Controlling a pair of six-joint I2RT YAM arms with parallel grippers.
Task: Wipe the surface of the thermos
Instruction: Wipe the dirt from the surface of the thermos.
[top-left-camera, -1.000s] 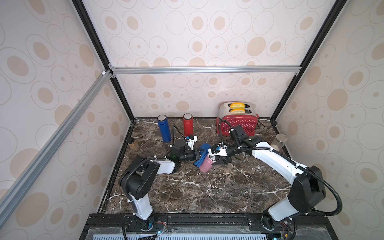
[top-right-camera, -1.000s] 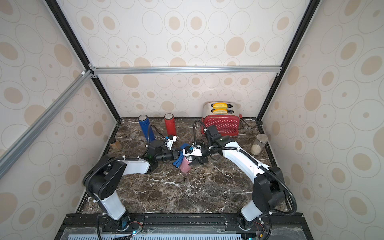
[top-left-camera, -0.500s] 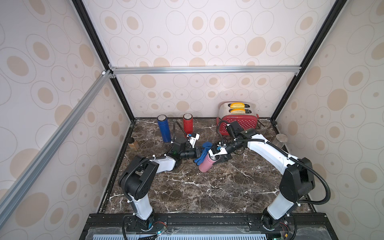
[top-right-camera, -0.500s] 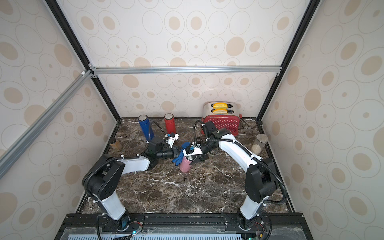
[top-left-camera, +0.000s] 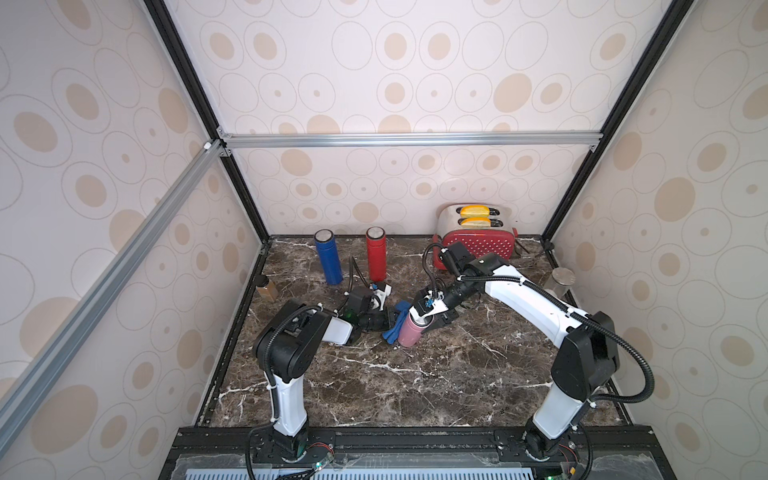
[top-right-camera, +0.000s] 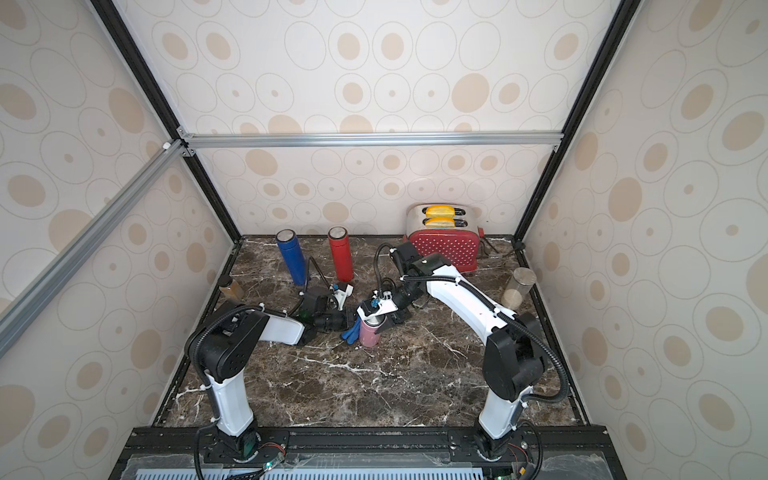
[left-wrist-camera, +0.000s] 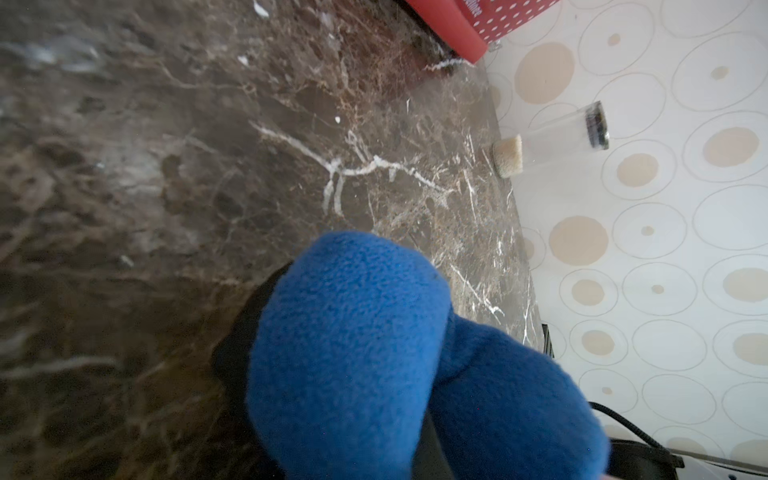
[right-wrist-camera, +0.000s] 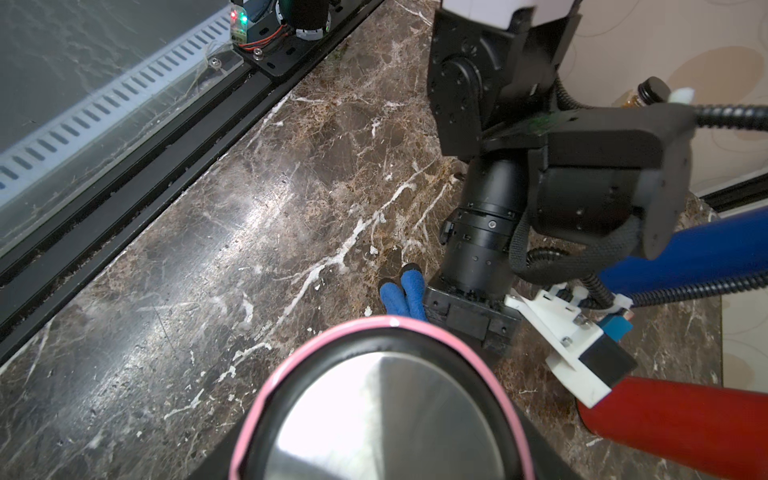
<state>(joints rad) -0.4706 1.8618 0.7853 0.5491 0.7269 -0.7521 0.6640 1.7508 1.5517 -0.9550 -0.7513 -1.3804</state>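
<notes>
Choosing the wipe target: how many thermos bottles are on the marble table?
3: blue cylindrical thermos and red cylindrical thermos upright near the back wall; pink thermos mid-table in the right gripper.

Cloth (top-left-camera: 393, 327) just left of thermos (top-left-camera: 409, 335); toaster (top-left-camera: 473, 249) behind, toward right.

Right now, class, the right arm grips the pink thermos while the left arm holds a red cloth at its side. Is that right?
No: the cloth is blue, not red, as the left wrist view shows. The rest stands: the right arm does grip the pink thermos.
</notes>
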